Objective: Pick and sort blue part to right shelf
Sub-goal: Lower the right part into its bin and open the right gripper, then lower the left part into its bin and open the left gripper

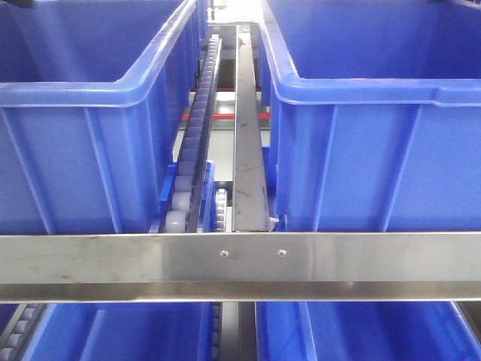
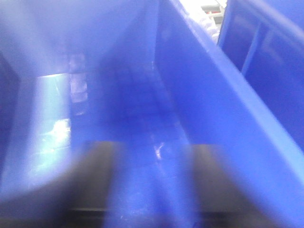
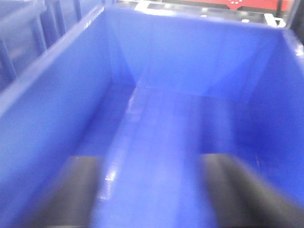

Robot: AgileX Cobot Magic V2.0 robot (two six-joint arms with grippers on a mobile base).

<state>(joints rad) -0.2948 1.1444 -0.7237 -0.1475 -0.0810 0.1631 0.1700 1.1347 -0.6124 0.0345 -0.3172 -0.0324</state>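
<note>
The exterior front-facing view had a brushed steel cross-rail (image 1: 240,263) running across the lower frame nearest the camera. Behind it stood two deep-blue plastic bins, the left bin (image 1: 90,150) and the right bin (image 1: 376,150), with a grey roller track (image 1: 192,150) and a steel divider strip (image 1: 248,135) running away between them. Only small dark bits of the arms appeared at the top edge of this view, and no blue part showed anywhere in it.

The left wrist-mounted view, heavily blurred, showed the left gripper (image 2: 152,185) with its two dark fingers spread apart and nothing between them, hovering over a blue bin floor (image 2: 137,118). The right wrist-mounted view showed the right gripper (image 3: 152,190) likewise released, its fingers wide apart above the bare floor of another blue bin (image 3: 180,123); a red-and-white strip (image 3: 213,4) lay beyond the far wall at the top of the frame.

The blue part was in none of the three pictures, so its place could not be told. The step in hand looked like a search, best done slowly enough to cut the blur, scanning corners before committing to a descent. Only the wrist views revealed the bin interiors; only the front view showed the shelf layout.
</note>
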